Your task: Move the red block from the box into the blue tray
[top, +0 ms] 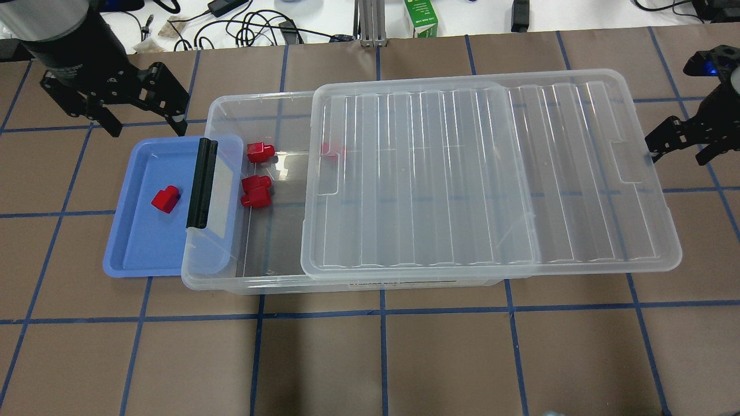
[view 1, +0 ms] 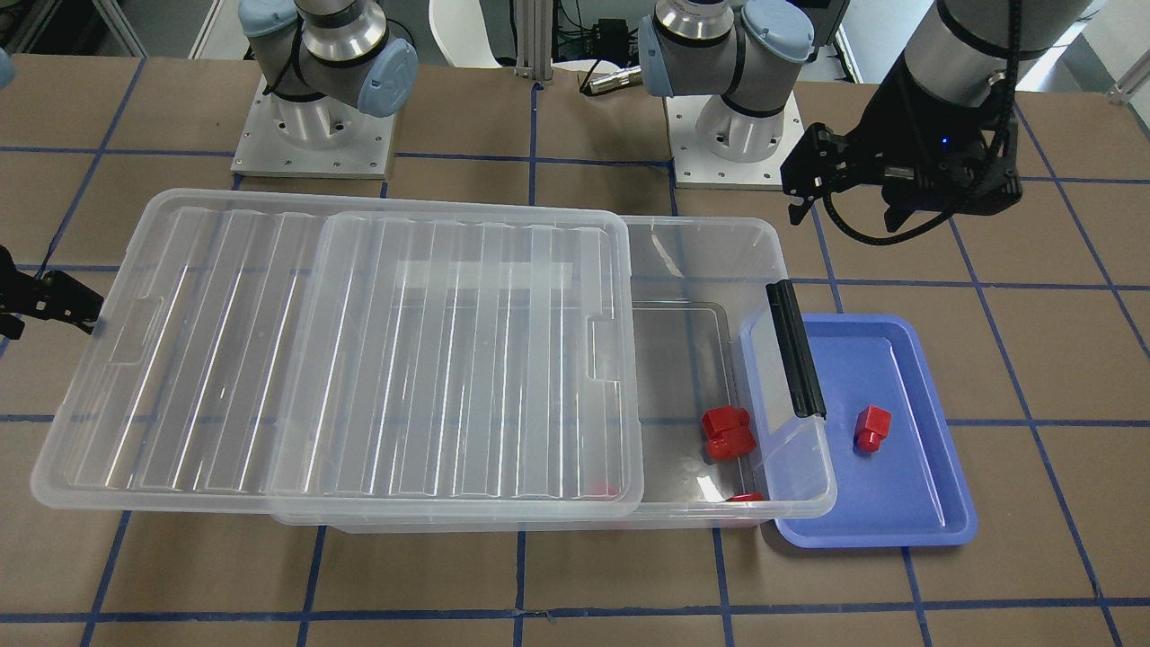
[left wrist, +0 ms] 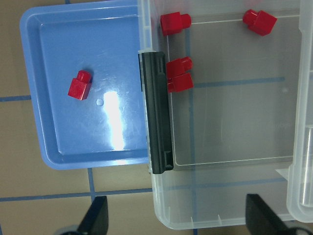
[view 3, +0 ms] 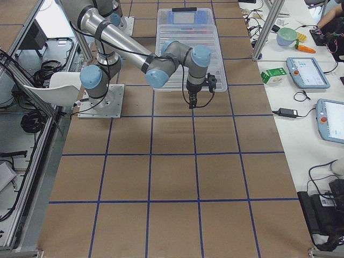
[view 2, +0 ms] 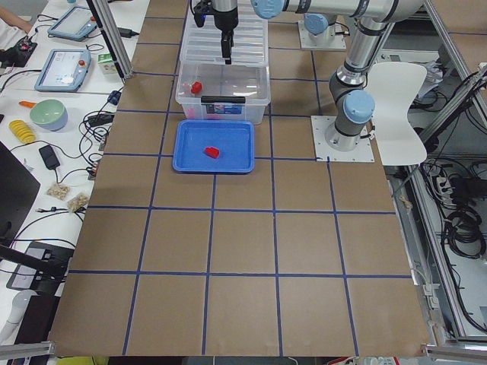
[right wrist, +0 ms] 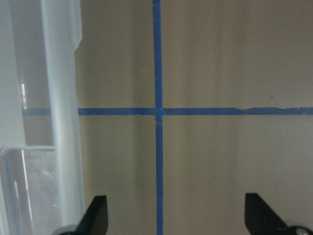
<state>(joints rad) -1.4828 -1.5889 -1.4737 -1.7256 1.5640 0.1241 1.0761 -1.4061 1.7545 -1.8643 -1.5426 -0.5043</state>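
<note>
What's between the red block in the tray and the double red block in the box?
Bare blue tray floor, then the end wall of the box with its black latch bar. Clear in the left wrist view.

The right arm's black gripper [view 3: 191, 103] points down just beside the near end of the large clear plastic box [view 3: 185, 32]. A brown, blue-taped table [view 3: 172, 177] lies beneath.
</note>
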